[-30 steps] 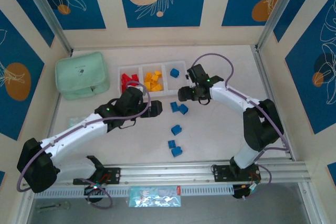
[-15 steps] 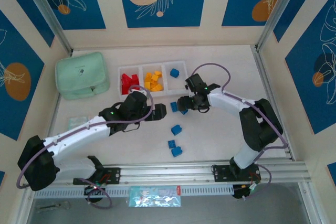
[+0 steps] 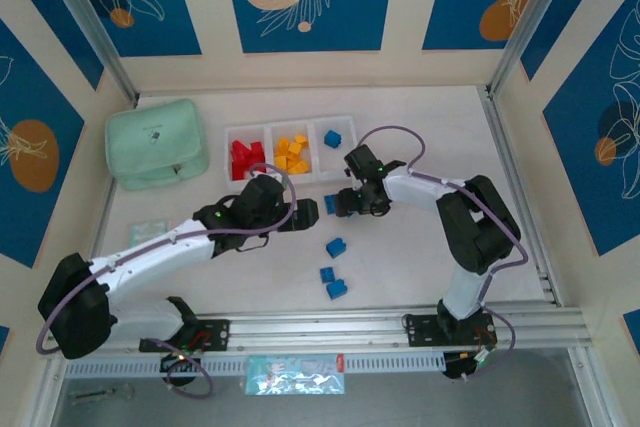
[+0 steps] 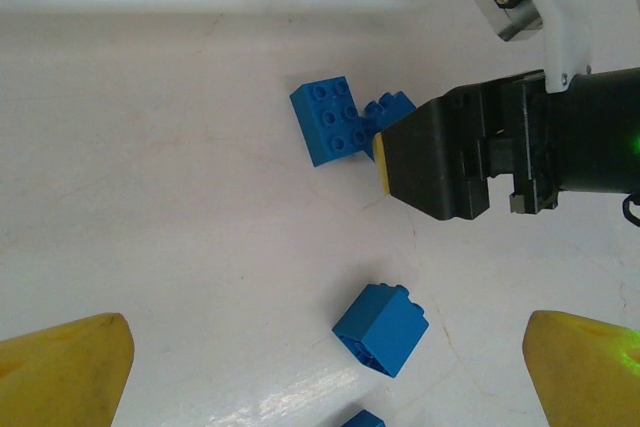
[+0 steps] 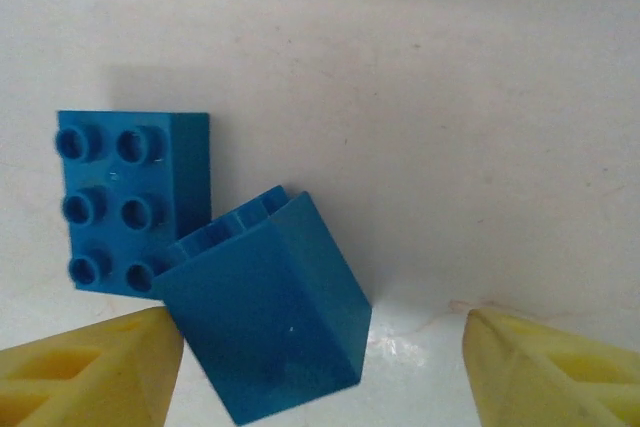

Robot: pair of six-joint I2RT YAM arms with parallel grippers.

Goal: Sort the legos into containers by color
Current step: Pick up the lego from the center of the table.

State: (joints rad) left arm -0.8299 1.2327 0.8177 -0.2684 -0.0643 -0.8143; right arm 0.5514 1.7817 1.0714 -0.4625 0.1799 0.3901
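Note:
The white tray [image 3: 312, 152] holds red legos [image 3: 243, 157] in its left compartment, orange legos [image 3: 292, 155] in the middle and one blue lego [image 3: 332, 139] on the right. My right gripper [image 3: 340, 204] is low over two blue legos on the table. In the right wrist view it is open [image 5: 322, 327] around a tilted blue brick [image 5: 265, 317]. Its left finger is close against the brick and the right finger stands well clear. A flat studded blue brick [image 5: 130, 197] leans against it. My left gripper [image 4: 328, 337] is wide open above bare table.
Three more blue legos [image 3: 336, 246] [image 3: 326, 273] [image 3: 337, 288] lie loose nearer the arm bases. A mint green pouch [image 3: 157, 142] sits left of the tray. The two grippers are close together, facing each other. A small clear packet [image 3: 148, 232] lies at the left.
My right gripper has moved toward the arm bases and down from beside the tray onto the two blue bricks, its jaws narrowing. My left gripper has moved right toward it, still wide open.

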